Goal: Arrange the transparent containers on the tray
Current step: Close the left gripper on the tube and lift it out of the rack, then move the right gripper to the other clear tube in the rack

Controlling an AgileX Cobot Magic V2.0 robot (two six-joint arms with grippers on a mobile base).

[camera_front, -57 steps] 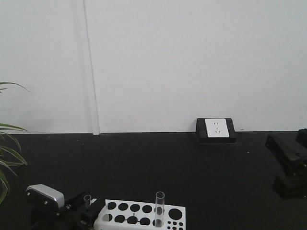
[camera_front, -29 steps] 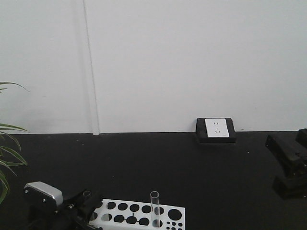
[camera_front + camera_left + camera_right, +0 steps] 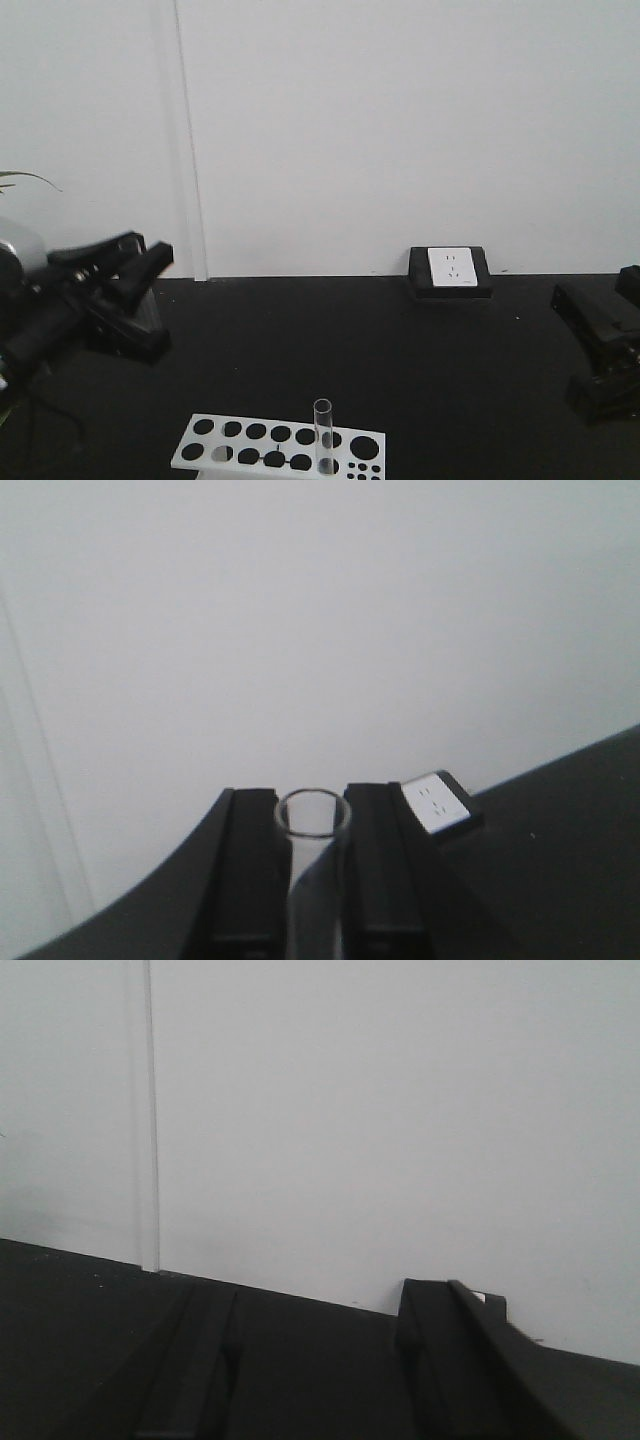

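Observation:
My left gripper (image 3: 148,250) is raised at the left, well above the table, and is shut on one clear test tube (image 3: 315,880). In the left wrist view the tube's open rim sits between the two black fingers (image 3: 250,860) of the left gripper (image 3: 312,798). A second clear test tube (image 3: 322,435) stands upright in the white holed rack (image 3: 250,445) at the bottom of the front view. My right gripper (image 3: 570,340) is held well above the table at the right edge. In its wrist view the right gripper (image 3: 320,1380) is open with nothing between its fingers. The yellow tray is out of view.
A black-and-white socket box (image 3: 450,270) sits on the black tabletop (image 3: 400,360) against the white wall, also visible as a socket box (image 3: 435,802) in the left wrist view. A plant leaf (image 3: 25,178) pokes in at the left edge.
My left gripper has risen from beside the rack to well above the table, carrying the thinner tube out of the rack. The other tube stays in the rack. The right arm has not moved.

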